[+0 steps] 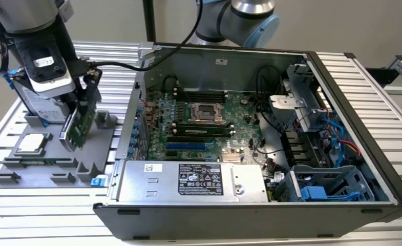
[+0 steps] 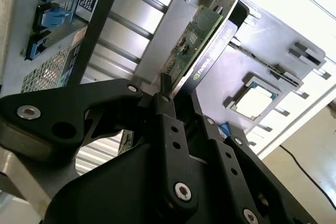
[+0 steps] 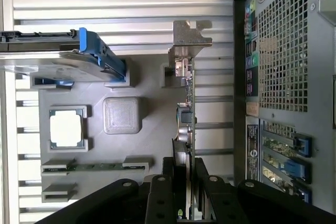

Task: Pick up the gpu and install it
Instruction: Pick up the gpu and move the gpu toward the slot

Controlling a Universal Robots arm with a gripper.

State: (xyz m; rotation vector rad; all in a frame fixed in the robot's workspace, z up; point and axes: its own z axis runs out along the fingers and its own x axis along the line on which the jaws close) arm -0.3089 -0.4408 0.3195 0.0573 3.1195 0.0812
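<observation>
End effector (image 1: 83,102) is clamped shut on the gpu (image 1: 76,125), pinching the card by one edge so it hangs down below the fingers at a slight tilt. Green board face looks toward the camera in the exterior view. In the second wrist view you can see the black shroud on the other face. The card sits over the grey parts tray (image 1: 94,154) on the slatted worktop (image 1: 37,220), just off the exterior view's left of the open computer case (image 1: 221,225). Can't tell if its lower edge is touching the tray. Also on the tray: a processor chip (image 1: 32,144) and, right behind the arm, a silver hard drive (image 1: 37,105) with blue rails.
</observation>
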